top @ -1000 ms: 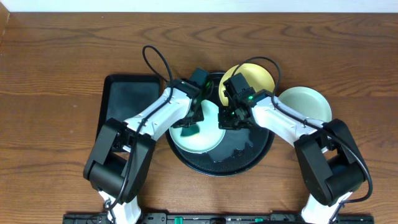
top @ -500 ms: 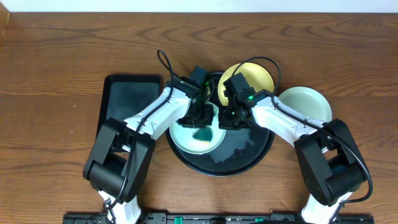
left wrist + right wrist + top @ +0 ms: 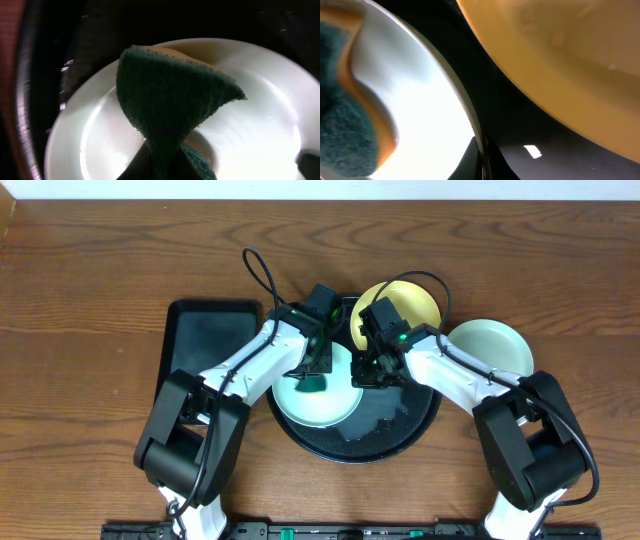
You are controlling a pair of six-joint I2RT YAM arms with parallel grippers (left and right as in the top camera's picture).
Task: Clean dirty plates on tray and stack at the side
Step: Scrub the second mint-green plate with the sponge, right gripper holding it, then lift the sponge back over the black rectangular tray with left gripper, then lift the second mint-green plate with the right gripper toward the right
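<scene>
Though beneath sponge (image 3: 310, 384), glossy mint plate (image 3: 322, 409)

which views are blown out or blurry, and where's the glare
Left wrist view: the mint plate is blown out to near white, the green sponge is sharp. Right wrist view: too close, sponge and yellow plate soft, one small glint on the black tray. Overhead view: evenly lit, sharp.

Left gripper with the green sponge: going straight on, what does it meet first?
Probably the mint plate under it on the black tray; the left gripper points down, and its sponge seems to touch the plate.
</scene>
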